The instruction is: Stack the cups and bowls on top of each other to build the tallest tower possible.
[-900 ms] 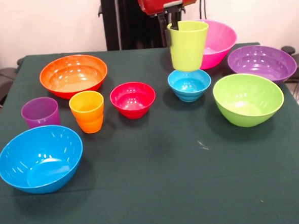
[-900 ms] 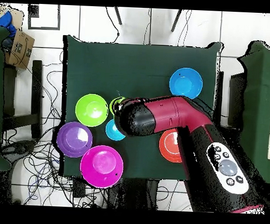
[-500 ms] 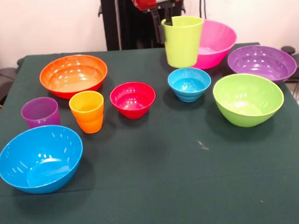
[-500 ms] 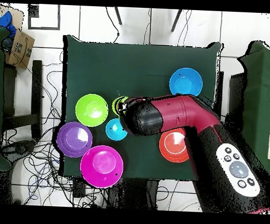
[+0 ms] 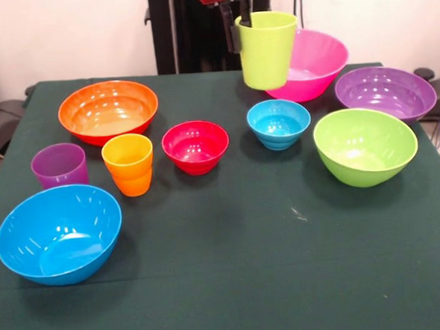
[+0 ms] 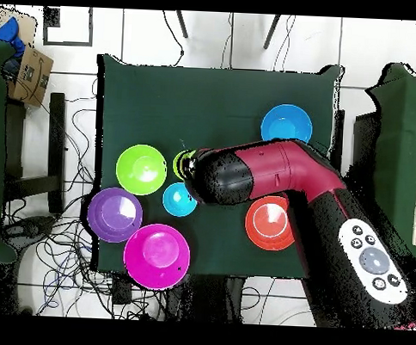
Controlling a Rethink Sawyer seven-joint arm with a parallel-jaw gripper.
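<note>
One cup in my gripper (image 5: 245, 20): lime green cup (image 5: 267, 50) pinched by rim, hanging clear, not over small light blue bowl (image 5: 279, 123). Judgement: keep cup upright, centre over chosen base, lower slowly, release only once seated.

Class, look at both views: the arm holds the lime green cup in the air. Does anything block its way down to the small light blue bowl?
Nothing visible does. The lime green cup hangs in the gripper higher than the empty small light blue bowl, but not over it.
</note>
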